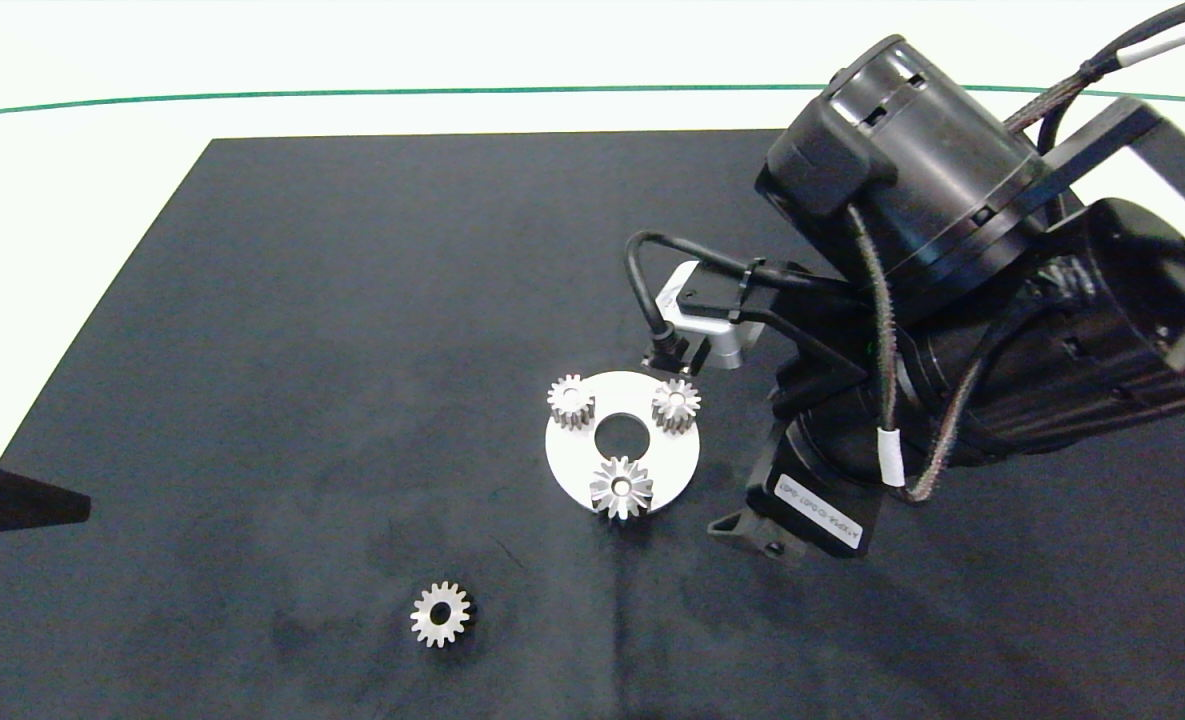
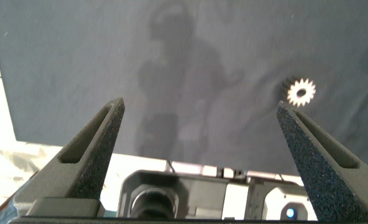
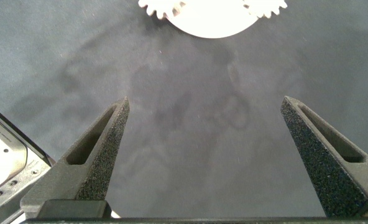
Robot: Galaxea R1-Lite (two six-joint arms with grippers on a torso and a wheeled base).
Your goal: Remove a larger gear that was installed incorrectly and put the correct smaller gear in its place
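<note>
Looming largest in the head view, the right arm's dark motor housing (image 1: 912, 170) is being seen at the upper right of the frame, with cables looping down toward the wrist. Below it, the right gripper (image 3: 209, 155) is being held just to the right of a white round plate (image 1: 572, 462), over bare black mat (image 1: 352, 350); its two grey fingers (image 3: 94, 155) are being kept wide apart with nothing between them. On the plate, which is lying near the frame's centre, the larger gear (image 1: 621, 487) is being carried at the lower edge, lying flat with its centre hole facing upward and its long pointed teeth radiating outward all round. Two blunt-toothed gears are also being carried there, one at the upper left (image 1: 571, 400) and one at the upper right (image 1: 676, 404), around the plate's wide central hole. The smaller gear (image 1: 441, 614) is lying flat on the mat at the lower middle left of the frame, well apart from the plate, its round bore facing upward. The left gripper (image 2: 199, 155) is being held at the far left edge, its fingers (image 2: 91, 149) spread apart and empty, with only a dark tip (image 1: 12, 495) showing in the head view.
</note>
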